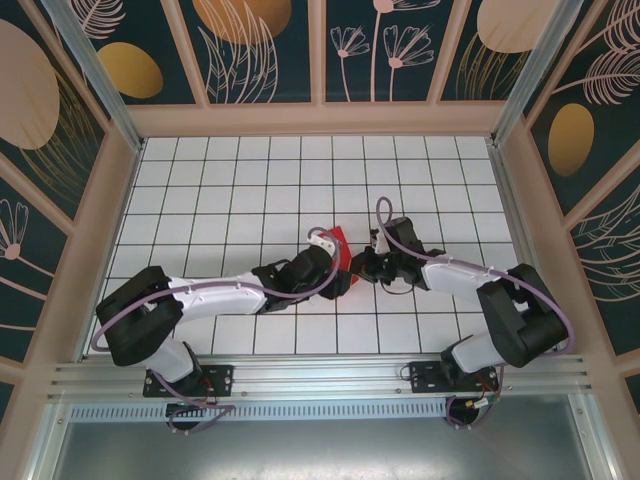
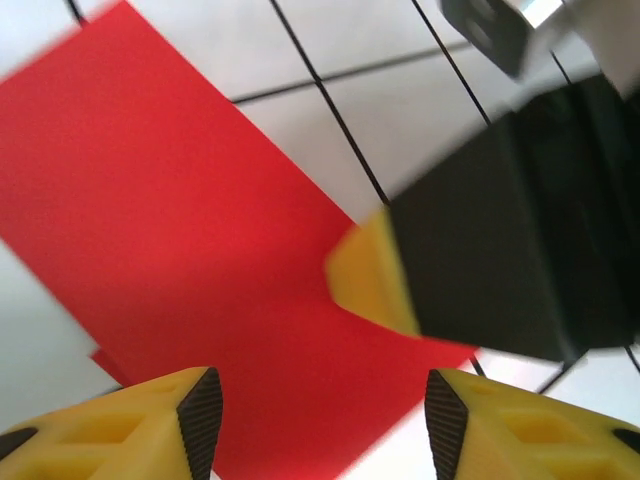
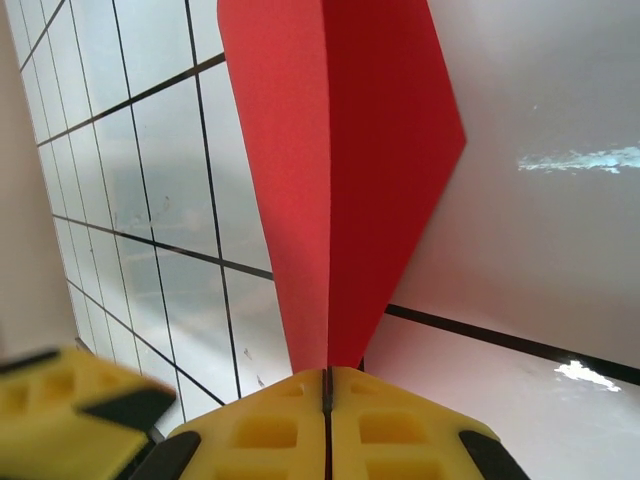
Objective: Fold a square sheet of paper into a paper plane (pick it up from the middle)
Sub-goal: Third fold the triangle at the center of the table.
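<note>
The two arms meet in the middle of the white tiled table (image 1: 240, 200). Between them is the red folded paper (image 1: 341, 248). It stands up off the table a little, near the middle tiles.

The right gripper (image 3: 328, 378) is pinched tight on the red folded paper (image 3: 340, 180). Its two yellow fingers press together with the thin edge of the paper caught between them. From this wrist view the paper has a sharp fold line down its middle, one side light red and one side darker. It gets narrow where the fingers hold it and wider farther away.

The left gripper (image 2: 320, 425) has its yellow fingers (image 2: 200, 420) spread apart. The red folded paper (image 2: 200, 230) lies flat and wide in front of them, and a bit of it reaches into the gap. I cannot tell if these fingers touch it. One yellow finger of the right gripper (image 2: 365, 280) rests on the paper's edge.

From above, the left gripper (image 1: 338, 277) and the right gripper (image 1: 362, 268) are just beside each other.
</note>
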Robot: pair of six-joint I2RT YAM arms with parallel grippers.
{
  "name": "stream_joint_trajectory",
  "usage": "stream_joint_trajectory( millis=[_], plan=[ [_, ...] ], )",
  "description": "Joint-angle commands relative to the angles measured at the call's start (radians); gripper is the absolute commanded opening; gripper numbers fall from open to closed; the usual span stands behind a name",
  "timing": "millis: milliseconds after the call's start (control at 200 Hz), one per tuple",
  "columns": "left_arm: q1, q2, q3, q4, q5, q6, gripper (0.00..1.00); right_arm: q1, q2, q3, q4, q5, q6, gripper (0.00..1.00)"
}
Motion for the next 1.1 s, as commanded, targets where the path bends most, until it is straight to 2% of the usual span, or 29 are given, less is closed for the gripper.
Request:
stream_joint_trajectory(
  millis=[0, 260, 625, 771, 971, 1096],
  plan=[
    [-0.036, 0.027, 0.015, -0.042, -0.085, 0.098, 0.61, 0.007, -0.020, -0.010, 0.026, 0.039, 0.062, 0.10],
    [-0.112, 0.082, 0.056, -0.071, -0.159, 0.202, 0.63, 0.008, -0.007, 0.001, 0.027, 0.038, 0.066, 0.10],
    [-0.137, 0.007, -0.018, 0.021, -0.243, 0.199, 0.59, 0.009, 0.009, 0.014, 0.031, 0.027, 0.060, 0.09],
    [-0.162, 0.005, -0.027, 0.059, -0.330, 0.210, 0.57, 0.011, 0.002, 0.009, 0.024, 0.044, 0.056, 0.09],
    [-0.179, 0.035, -0.010, 0.071, -0.316, 0.269, 0.55, 0.011, 0.001, 0.002, 0.020, 0.049, 0.052, 0.09],
    [-0.181, 0.037, -0.019, 0.063, -0.305, 0.308, 0.61, 0.009, 0.005, 0.002, 0.021, 0.055, 0.058, 0.09]
  ],
)
